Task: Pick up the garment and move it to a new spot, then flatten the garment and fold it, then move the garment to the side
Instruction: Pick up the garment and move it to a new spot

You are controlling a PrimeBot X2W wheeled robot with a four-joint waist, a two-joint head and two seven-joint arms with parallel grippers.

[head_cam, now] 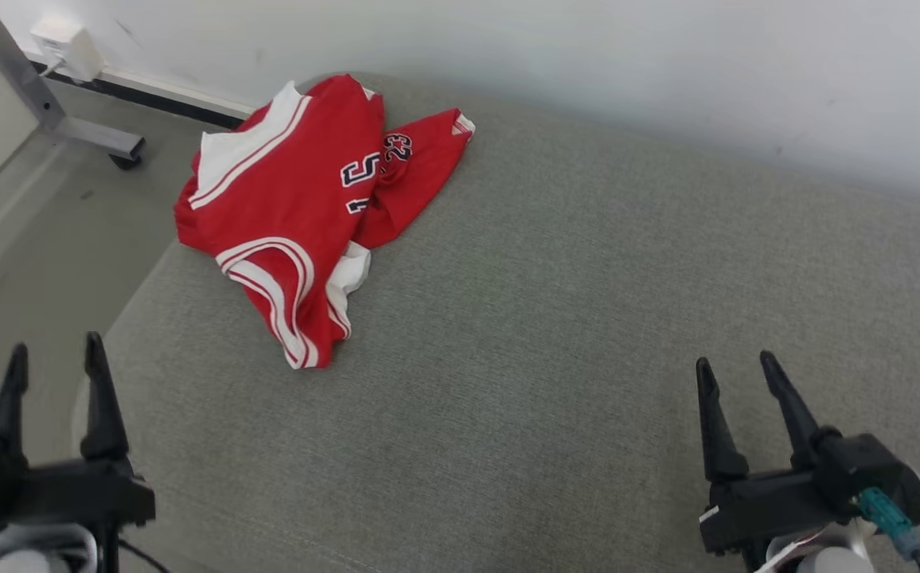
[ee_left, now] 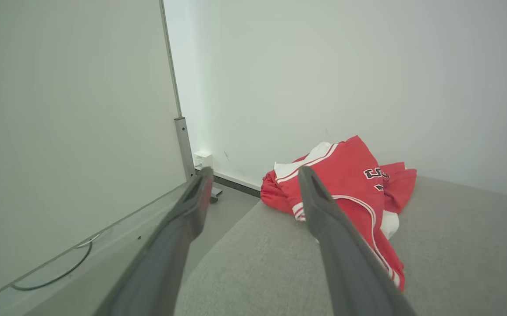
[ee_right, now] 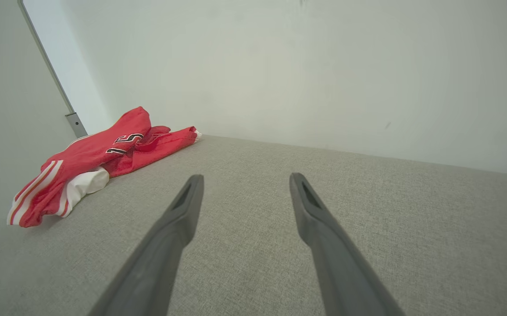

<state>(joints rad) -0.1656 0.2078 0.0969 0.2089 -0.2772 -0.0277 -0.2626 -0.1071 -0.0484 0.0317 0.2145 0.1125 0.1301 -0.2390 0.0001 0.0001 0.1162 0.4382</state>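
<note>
Left gripper [head_cam: 56, 344] and right gripper [head_cam: 735, 360] spread wide and empty at the near edge of the grey cushion [head_cam: 547, 318]; red garment [head_cam: 285, 191] crumpled at its far left corner, untouched. Pickup step, likely; next, reaching across to pinch the cloth.

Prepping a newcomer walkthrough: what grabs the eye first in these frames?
The red jersey, crumpled, with white trim and dark numerals, lies at the far left corner of the grey padded surface, close to the white wall. The left gripper and right gripper hang open and empty low in the head view, well short of it.
</note>
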